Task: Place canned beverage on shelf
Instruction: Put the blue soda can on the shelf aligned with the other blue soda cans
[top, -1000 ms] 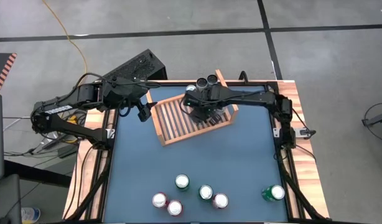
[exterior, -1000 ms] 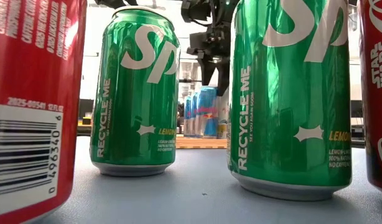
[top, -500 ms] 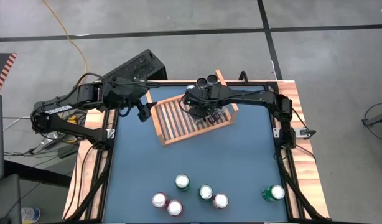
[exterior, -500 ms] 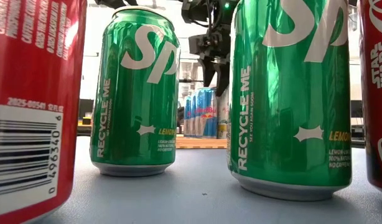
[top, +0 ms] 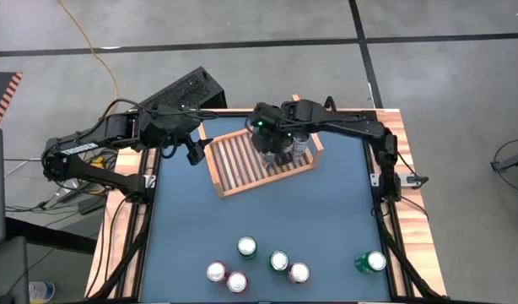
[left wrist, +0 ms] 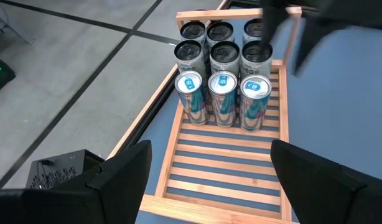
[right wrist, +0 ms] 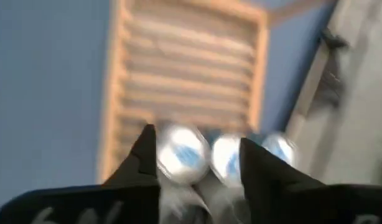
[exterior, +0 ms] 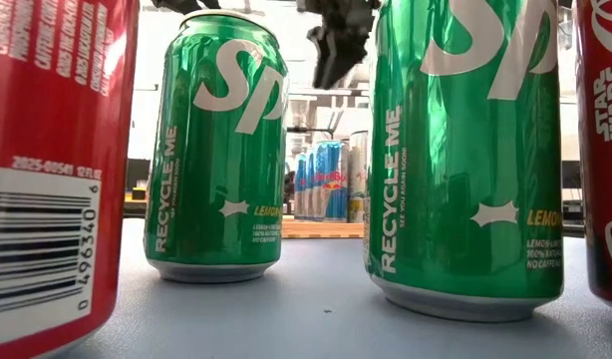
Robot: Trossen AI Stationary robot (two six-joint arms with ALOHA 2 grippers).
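Nine cans (left wrist: 224, 87) already stood in the shelf (top: 242, 165), loose cans (top: 278, 261) remained on the desk (top: 326, 219) well apart from it, while the right gripper (top: 280, 150) hovered empty above the shelf, fingers (right wrist: 144, 155) apart.

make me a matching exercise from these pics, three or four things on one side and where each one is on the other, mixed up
Things:
1. right tool
2. left tool
3. blue-topped cans
4. green can

Places:
A. in a row of three on the shelf, in front of the dark-topped cans
B. alone near the table's front right corner
C. above the cans at the shelf's filled end
D. beside the shelf's empty end, off the rack

Pairs: 1-C, 2-D, 3-A, 4-B
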